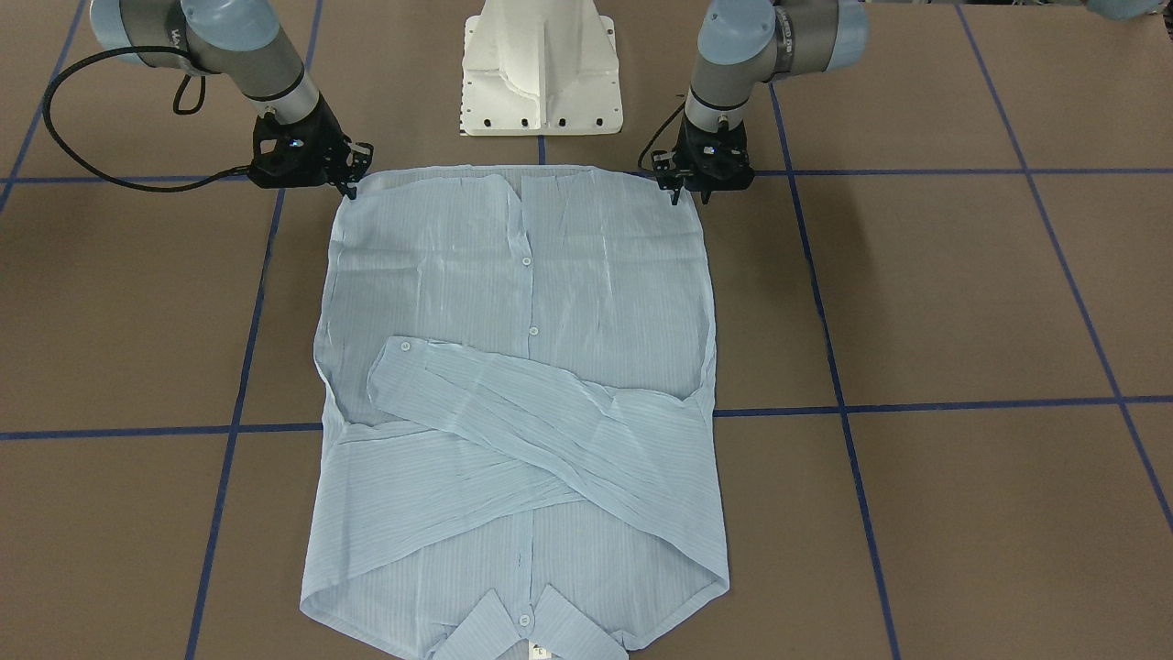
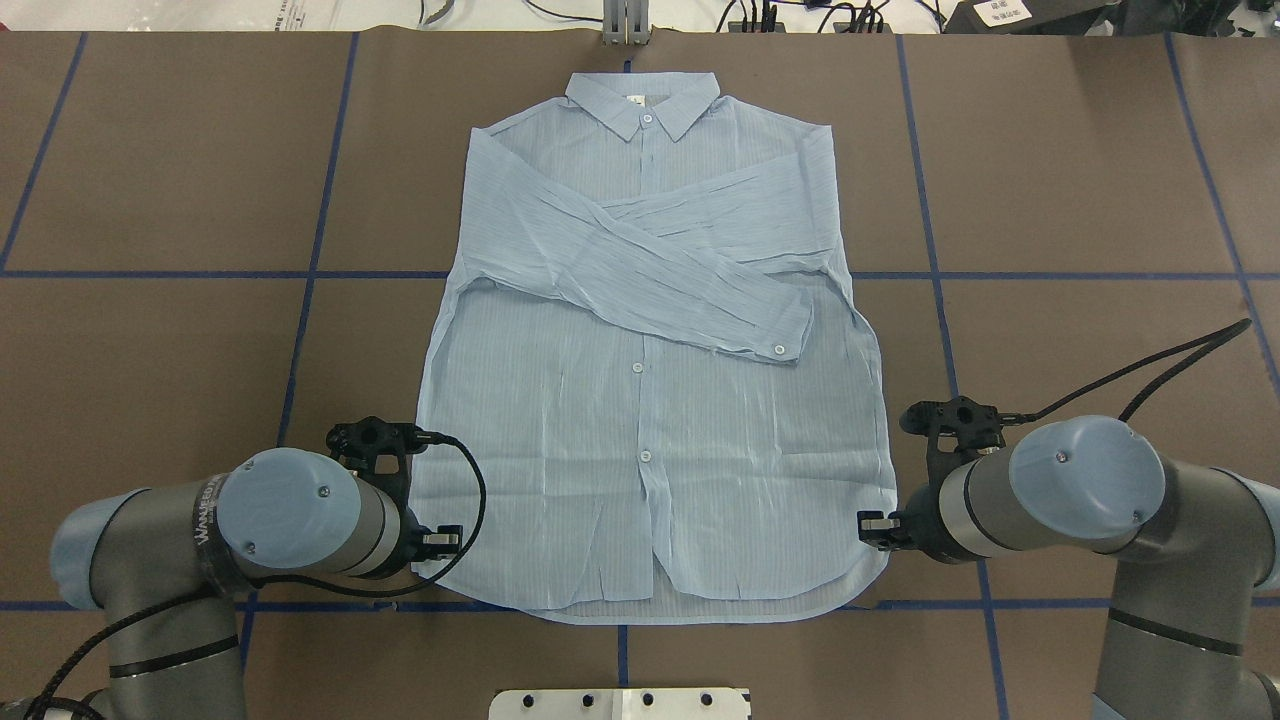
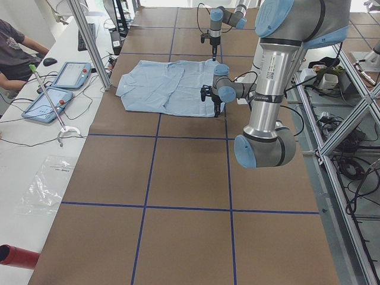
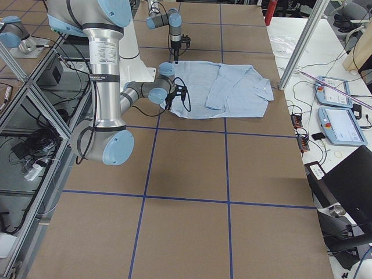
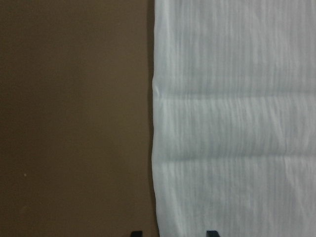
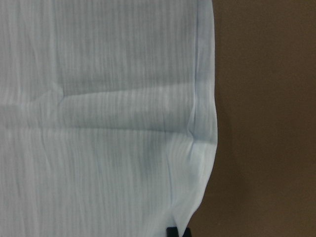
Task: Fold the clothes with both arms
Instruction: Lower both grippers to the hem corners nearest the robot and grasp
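The pale-blue striped shirt (image 2: 650, 420) lies flat and front-up on the brown table, with both sleeves crossed over the chest and the collar (image 2: 643, 100) at the far side. My left gripper (image 2: 440, 540) is at the shirt's near left hem corner. In the left wrist view (image 5: 174, 233) its fingertips stand apart astride the shirt's edge (image 5: 154, 148), so it is open. My right gripper (image 2: 872, 528) is at the near right hem corner. In the right wrist view (image 6: 175, 232) its fingertips sit together on the shirt's edge (image 6: 207, 148), which puckers there.
The white pedestal base (image 1: 541, 73) stands just behind the hem between the arms. Blue tape lines (image 2: 300, 300) grid the table. A side bench with tablets (image 3: 59, 89) and a seated operator (image 3: 15, 47) is beyond the collar side.
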Action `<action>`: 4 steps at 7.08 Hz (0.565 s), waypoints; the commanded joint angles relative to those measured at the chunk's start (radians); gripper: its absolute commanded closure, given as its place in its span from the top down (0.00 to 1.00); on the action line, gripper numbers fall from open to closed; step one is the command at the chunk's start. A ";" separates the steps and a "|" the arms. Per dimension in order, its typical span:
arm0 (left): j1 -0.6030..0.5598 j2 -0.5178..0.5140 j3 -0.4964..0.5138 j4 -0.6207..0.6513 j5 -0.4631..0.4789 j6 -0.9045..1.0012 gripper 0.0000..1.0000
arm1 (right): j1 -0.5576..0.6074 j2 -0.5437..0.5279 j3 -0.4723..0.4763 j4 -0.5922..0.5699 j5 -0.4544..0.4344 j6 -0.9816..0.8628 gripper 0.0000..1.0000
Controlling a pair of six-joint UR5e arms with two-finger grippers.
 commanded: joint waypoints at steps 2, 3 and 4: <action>0.012 -0.003 0.011 0.000 0.000 0.000 0.44 | 0.007 -0.002 -0.001 0.000 0.002 -0.002 0.00; 0.012 -0.003 0.011 0.000 0.000 0.000 0.37 | 0.007 -0.002 -0.001 0.000 0.002 -0.002 0.00; 0.012 -0.004 0.009 0.000 0.000 0.000 0.26 | 0.008 -0.002 -0.001 0.000 0.002 -0.002 0.00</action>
